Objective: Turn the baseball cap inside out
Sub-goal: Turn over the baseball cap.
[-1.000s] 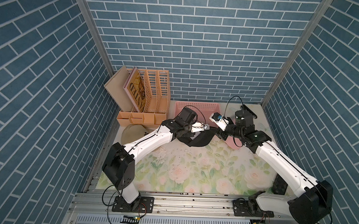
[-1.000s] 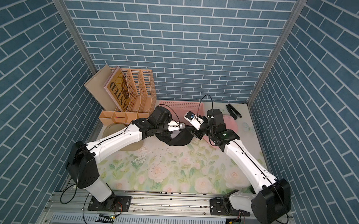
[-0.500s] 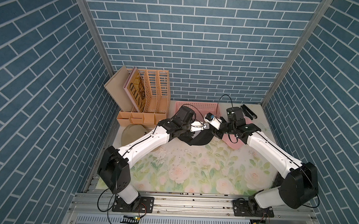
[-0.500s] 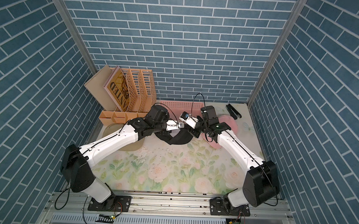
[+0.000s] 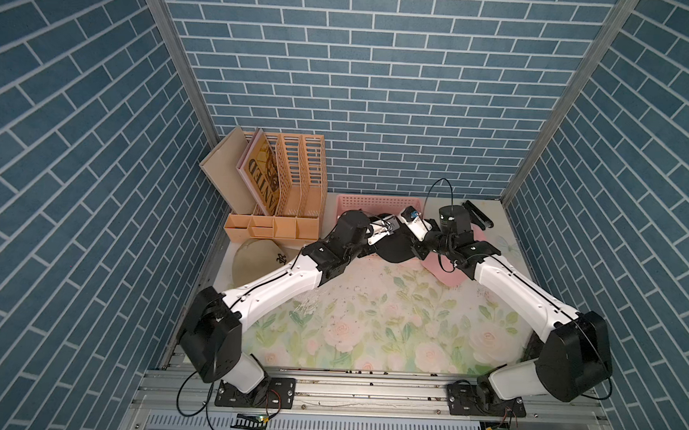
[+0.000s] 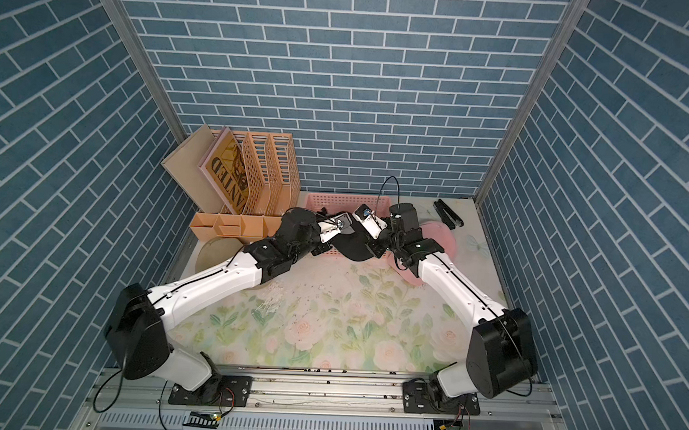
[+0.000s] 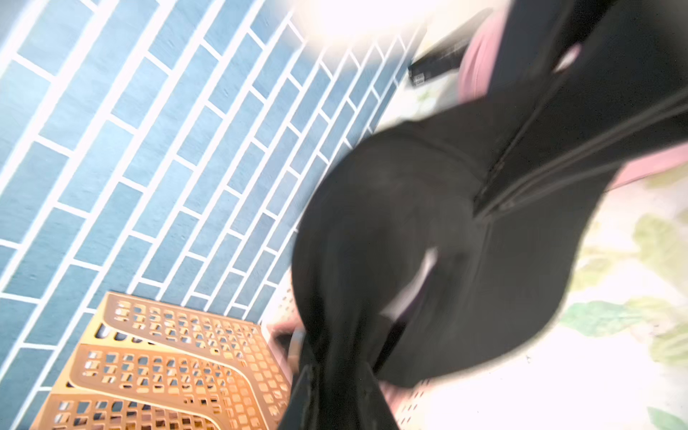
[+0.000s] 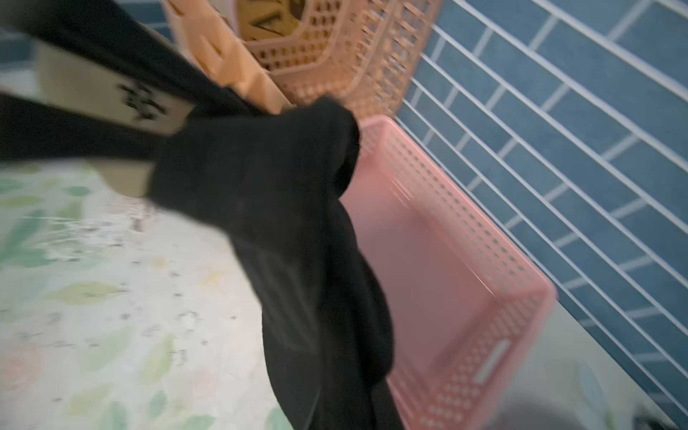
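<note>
Although blur hides whether the left gripper [image 7: 337, 391] pinches or merely flanks the cloth between its fingers, the black baseball cap [image 5: 394, 250] hangs just right of it, above the flowered table [image 5: 370, 325] by the pink basket [image 5: 359, 202]. Farther right, the right gripper [image 5: 415, 247] has its fingers pressed together on the cap's cloth. The cap looks light and floppy apart from a stiffer brim, so the crown's rim seems the place to grip.

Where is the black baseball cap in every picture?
Top view: black fabric baseball cap, far middle, at the pink plastic basket's front.
Top view: same spot.
Left wrist: fills the centre.
Right wrist: centre, beside that basket.
Shared landmark: orange perforated file rack.
</note>
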Available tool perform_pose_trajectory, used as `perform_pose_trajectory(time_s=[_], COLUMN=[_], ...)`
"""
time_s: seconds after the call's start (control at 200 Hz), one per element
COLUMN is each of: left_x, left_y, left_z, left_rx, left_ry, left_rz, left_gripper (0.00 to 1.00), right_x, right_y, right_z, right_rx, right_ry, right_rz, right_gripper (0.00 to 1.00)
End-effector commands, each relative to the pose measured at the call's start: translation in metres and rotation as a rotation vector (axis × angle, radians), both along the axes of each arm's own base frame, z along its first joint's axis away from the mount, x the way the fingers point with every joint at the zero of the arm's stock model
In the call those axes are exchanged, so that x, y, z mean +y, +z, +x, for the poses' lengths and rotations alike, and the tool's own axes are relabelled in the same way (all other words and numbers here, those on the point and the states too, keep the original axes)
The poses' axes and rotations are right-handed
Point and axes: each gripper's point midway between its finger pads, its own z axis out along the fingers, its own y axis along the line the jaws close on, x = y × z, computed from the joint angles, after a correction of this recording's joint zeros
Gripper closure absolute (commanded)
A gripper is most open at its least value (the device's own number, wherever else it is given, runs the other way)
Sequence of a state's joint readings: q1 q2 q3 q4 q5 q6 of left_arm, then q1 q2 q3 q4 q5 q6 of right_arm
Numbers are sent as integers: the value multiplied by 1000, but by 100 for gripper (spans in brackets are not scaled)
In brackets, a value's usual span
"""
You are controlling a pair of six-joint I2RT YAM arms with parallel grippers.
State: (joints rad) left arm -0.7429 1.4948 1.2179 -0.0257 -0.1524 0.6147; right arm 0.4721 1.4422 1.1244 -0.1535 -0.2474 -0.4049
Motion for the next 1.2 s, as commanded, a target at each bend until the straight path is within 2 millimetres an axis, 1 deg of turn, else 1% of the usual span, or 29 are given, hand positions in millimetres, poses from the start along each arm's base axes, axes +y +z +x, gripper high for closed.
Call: perform_pose_trajectory(time_s=[0.0, 0.03, 0.09, 0.12, 0.15, 0.205, 0.24, 0.29, 0.315, 0.345, 0.405, 0.435, 0.495, 0.55, 0.605, 0.685, 0.74, 0.78, 0.855, 0.92, 0.96, 1.015, 1.09, 1.195], left_x=[-11, -14, -14, -13, -8, 8, 22, 42, 51, 62, 78, 83, 86, 83, 81, 72, 67, 63, 57, 48, 42, 36, 28, 18], left_y=[66, 69, 78, 83, 89, 102, 110, 117, 119, 120, 117, 114, 113, 113, 116, 118, 117, 109, 84, 63, 55, 48, 41, 29], left_z=[-41, -51, -67, -70, -67, -52, -37, -15, -4, 9, 30, 40, 49, 51, 51, 49, 48, 48, 48, 45, 42, 39, 35, 34], left_rx=[25, 41, 51, 40, 18, -19, -25, 11, 42, 86, 188, 239, 329, 379, 414, 476, 506, 533, 605, 667, 683, 679, 646, 637], left_ry=[-154, -201, -265, -272, -247, -148, -65, 40, 83, 138, 214, 242, 255, 256, 259, 228, 222, 227, 237, 229, 221, 224, 250, 279], left_rz=[-239, -251, -268, -276, -296, -355, -408, -492, -529, -577, -664, -700, -758, -793, -821, -827, -817, -794, -754, -715, -693, -647, -563, -492], left_gripper=[72, 69, 68, 68, 67, 61, 54, 47, 42, 37, 36, 35, 36, 36, 36, 37, 38, 37, 32, 32, 32, 32, 30, 27], right_x=[-49, -54, -58, -60, -59, -55, -49, -38, -30, -19, 1, 8, 17, 22, 22, 17, 13, 12, 13, 18, 21, 26, 32, 39], right_y=[27, 34, 47, 55, 61, 73, 81, 87, 88, 86, 77, 71, 54, 39, 27, 26, 35, 37, 38, 32, 27, 22, 15, 11], right_z=[26, 27, 25, 22, 19, 9, 2, -8, -15, -23, -40, -42, -43, -41, -35, -27, -24, -24, -24, -24, -23, -23, -23, -22], right_rx=[-149, -186, -255, -295, -343, -432, -484, -533, -553, -583, -638, -645, -660, -675, -703, -813, -902, -955, -1008, -1023, -1021, -1019, -1008, -1004], right_ry=[-276, -297, -303, -297, -279, -238, -209, -146, -107, -45, 56, 81, 108, 106, 85, 22, -38, -53, -57, -29, -11, 14, 39, 51], right_rz=[-31, -31, -38, -38, -45, -52, -54, -67, -78, -107, -182, -226, -348, -461, -564, -640, -652, -674, -706, -745, -770, -788, -808, -825], right_gripper=[100, 100, 100, 100, 100, 100, 100, 99, 98, 99, 99, 99, 100, 100, 100, 100, 100, 100, 100, 100, 100, 100, 100, 100])
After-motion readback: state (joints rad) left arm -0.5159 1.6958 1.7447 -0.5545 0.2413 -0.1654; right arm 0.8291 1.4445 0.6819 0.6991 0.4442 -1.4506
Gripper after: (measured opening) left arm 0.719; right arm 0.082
